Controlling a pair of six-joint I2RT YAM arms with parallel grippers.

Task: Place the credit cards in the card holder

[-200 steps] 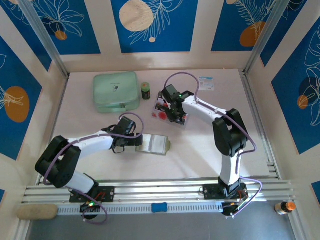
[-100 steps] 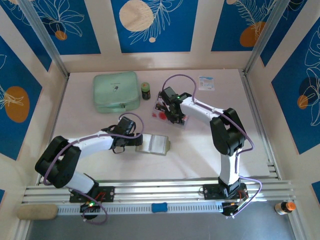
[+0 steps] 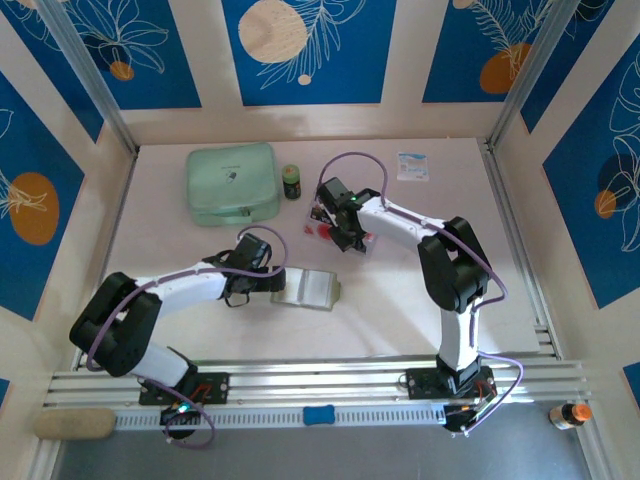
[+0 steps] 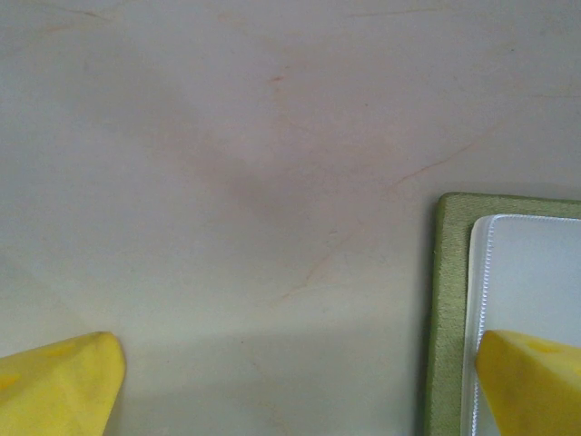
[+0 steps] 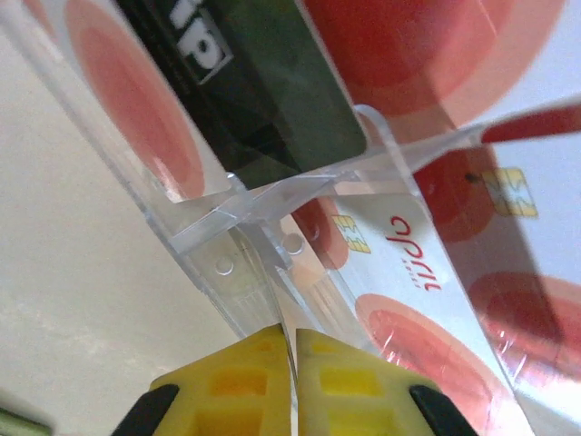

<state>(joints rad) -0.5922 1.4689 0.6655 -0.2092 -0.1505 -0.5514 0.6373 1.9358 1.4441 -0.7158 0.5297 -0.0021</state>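
Right gripper (image 5: 290,338) is pinched shut right up against the clear tray (image 5: 213,259), nose down among the credit cards (image 5: 413,272). Honestly can't tell if a card is actually caught. Left gripper (image 4: 295,386) is wide open, one fingertip (image 4: 531,381) over the card holder (image 3: 312,290), which lies open on the table (image 3: 200,330) at about 7 o'clock from the tray.

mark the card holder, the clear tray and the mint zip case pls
card holder (image 3: 312,288), top view, on its grey inner sleeve.
clear tray (image 5: 218,265), right wrist view, on its corner wall.
mint zip case (image 3: 232,182), top view, on the middle of its lid.
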